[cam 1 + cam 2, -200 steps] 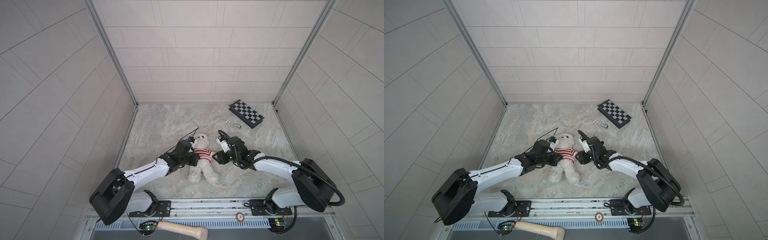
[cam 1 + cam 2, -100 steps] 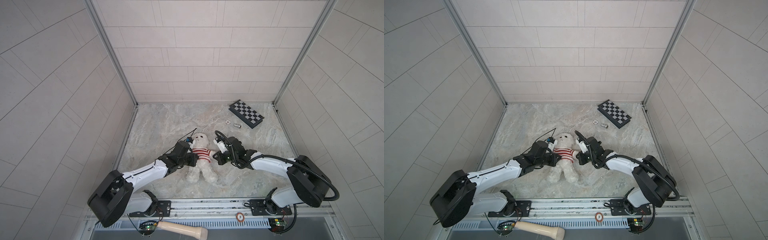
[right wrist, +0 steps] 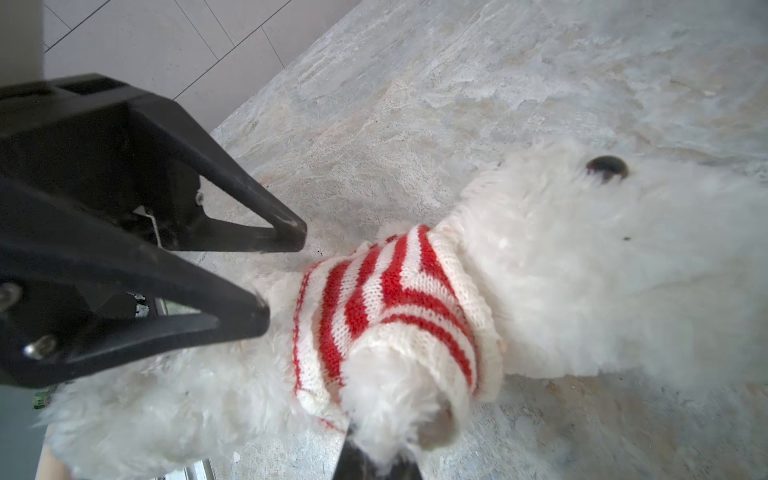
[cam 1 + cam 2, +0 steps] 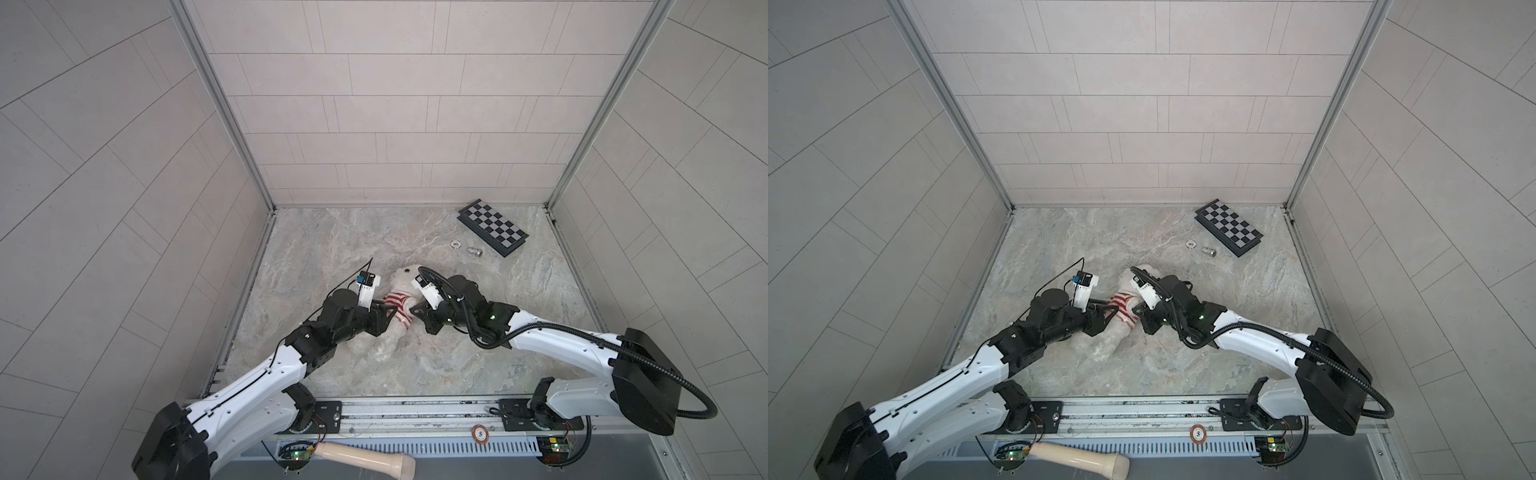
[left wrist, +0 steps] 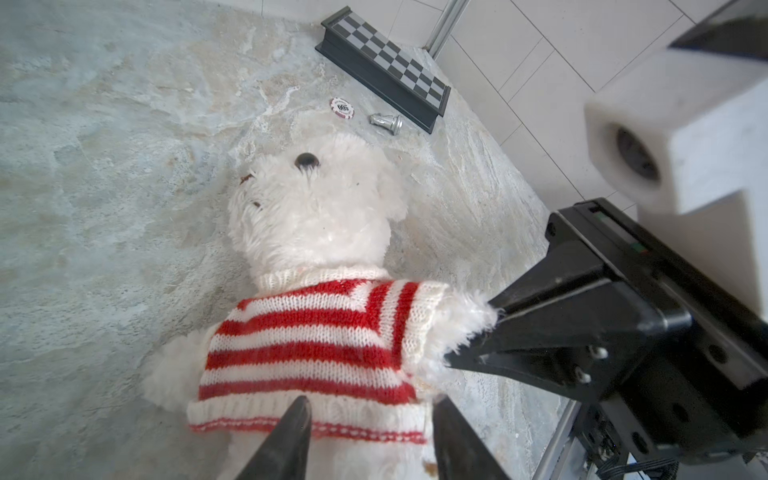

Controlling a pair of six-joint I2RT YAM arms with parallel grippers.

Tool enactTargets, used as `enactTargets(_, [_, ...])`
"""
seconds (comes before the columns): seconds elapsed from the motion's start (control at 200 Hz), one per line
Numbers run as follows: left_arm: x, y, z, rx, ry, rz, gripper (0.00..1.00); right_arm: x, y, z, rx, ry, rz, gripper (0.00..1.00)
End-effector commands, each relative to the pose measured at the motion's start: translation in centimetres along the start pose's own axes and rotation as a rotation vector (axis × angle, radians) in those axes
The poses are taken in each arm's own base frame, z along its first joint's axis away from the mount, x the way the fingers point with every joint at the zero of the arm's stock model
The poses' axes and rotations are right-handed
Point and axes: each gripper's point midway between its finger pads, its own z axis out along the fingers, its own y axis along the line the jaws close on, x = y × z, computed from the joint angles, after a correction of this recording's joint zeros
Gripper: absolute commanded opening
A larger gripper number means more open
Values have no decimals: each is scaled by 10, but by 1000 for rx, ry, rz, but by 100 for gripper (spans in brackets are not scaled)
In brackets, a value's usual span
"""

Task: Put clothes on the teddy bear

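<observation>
The white teddy bear (image 4: pixel 384 345) (image 4: pixel 1105 347) lies on its back mid-table, its head (image 5: pixel 316 208) toward the back wall. It wears a red-and-white striped sweater (image 4: pixel 397 305) (image 5: pixel 311 345) (image 3: pixel 395 291). My left gripper (image 4: pixel 390 314) (image 4: pixel 1111 312) (image 5: pixel 370 405) is open, its fingertips astride the sweater's hem at the belly, gripping nothing. In the right wrist view the left gripper (image 3: pixel 284 272) shows its fingers spread. My right gripper (image 4: pixel 414 309) (image 4: pixel 1136 309) (image 3: pixel 376 461) is shut on the bear's furry arm (image 3: pixel 395 399), which sticks out of the sleeve.
A black chessboard (image 4: pixel 492 226) lies at the back right, with a poker chip (image 4: pixel 456 244) and a silver chess piece (image 4: pixel 474 251) beside it. A wooden handle (image 4: pixel 365 459) lies below the front rail. Tiled walls close in the left, right and back.
My right gripper has shut on the bear's arm and drawn in toward the bear. My left gripper has opened and let go of the sweater.
</observation>
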Motion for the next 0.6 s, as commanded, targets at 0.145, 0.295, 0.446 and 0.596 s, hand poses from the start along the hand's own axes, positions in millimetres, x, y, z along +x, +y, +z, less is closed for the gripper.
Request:
enactTargets(0.145, [7,13,10,-77,44,-34,50,-20,17,1,-16,-53,-62,0])
enactTargets(0.295, [15,16,15,-72,50,-68,28,-24,21,-3,-27,-77,-59,0])
enactTargets(0.446, [20,23,9,-99,39,-75,5,-24,21,-7,-22,-90,-61,0])
enactTargets(0.596, [29,38,7,-140,64,-100,0,-31,25,-18,-38,-138,-90,0])
